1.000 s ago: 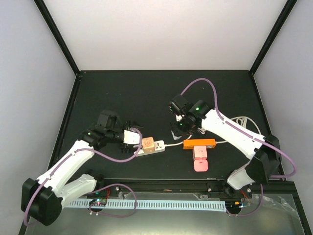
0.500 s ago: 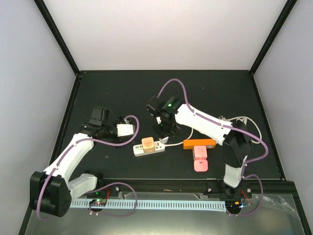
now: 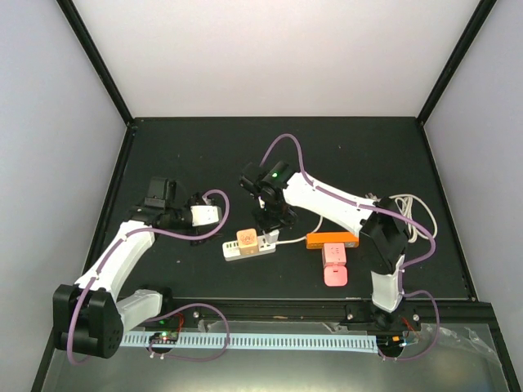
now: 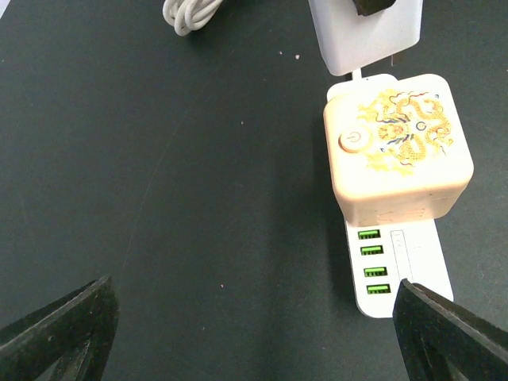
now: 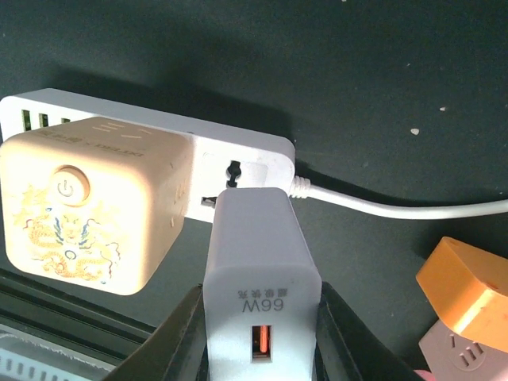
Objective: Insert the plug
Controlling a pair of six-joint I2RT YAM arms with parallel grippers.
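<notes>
Plug (image 5: 258,270): where is it kept?
– A white charger block, clamped in my right gripper (image 5: 258,349), one finger on each flank. It hangs over the strip (image 5: 254,147), above the socket (image 5: 232,171) at the cord end.

Seated?
– Not by my reading. In the left wrist view the plug (image 4: 365,32) meets the strip's (image 4: 401,270) end with a sliver of prong showing, so I judge it partly in at most. The prongs are hidden in the right wrist view.

Nearest neighbour?
– The cube (image 5: 87,214), a peach adapter standing in the strip. The plug is just beside its side face, with little room between them.

Further out?
– The cord (image 5: 397,208) runs from the strip's end across the table (image 5: 381,63). An orange block (image 5: 468,286) lies near the cord.

Your other hand?
– My left gripper (image 4: 254,325) is spread wide, holds nothing and is well apart from the strip. Nothing braces the strip.

Risks?
– One: the strip is loose, so a push that is off the vertical could slide or tip it instead of driving the prongs home.
– Two: the plug looks slightly tilted in my grip, so the prongs could catch on the socket rim and jam.
– Three: drift toward the cube would set the plug's body against it and block the descent.
– Four: hard pressure on smooth flanks could let the plug slip up between my fingers.
</notes>
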